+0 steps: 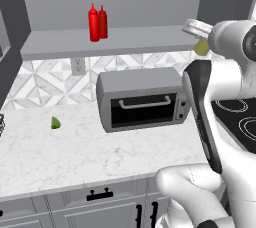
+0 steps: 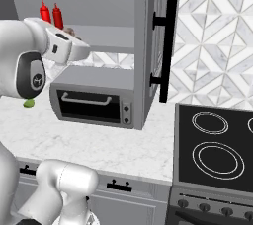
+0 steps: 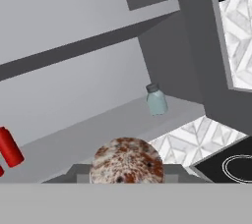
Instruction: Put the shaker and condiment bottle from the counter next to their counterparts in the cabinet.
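Condiment half judged done: two red squeeze bottles side by side on the cabinet (image 1: 220, 2) shelf (image 1: 140, 42), touching or nearly so, toward its left. Impossible to tell which is the condiment bottle (image 1: 93, 22) brought from the table (image 1: 100, 152) and which the red counterpart (image 1: 102, 22). No red bottle on the table, just a small green piece (image 1: 55, 122) lying left of the toaster oven (image 1: 142, 99).

Shaker half under way, not finished. Pincer (image 3: 126, 173) clenched on the shaker (image 3: 127, 159), up at about shelf height at the right end of the cabinet, above the right side of the toaster oven. Seen from the hand view as a round speckled cap wedged between the two fingertips (image 3: 78, 173); seen from the left base view as an olive-yellow body just under the white hand.

Ahead of the pincer in the hand view: the pale teal-grey shaker (image 3: 156, 99), upright on the shelf, close to the dark side panel, well apart from the red bottles. Held shaker not yet over the shelf as far as can be judged, and clearly apart from its counterpart.

Left to do, by estimate: carry the shaker forward into the cabinet, set it upright just beside the teal-grey one, let go, pull back without knocking either.
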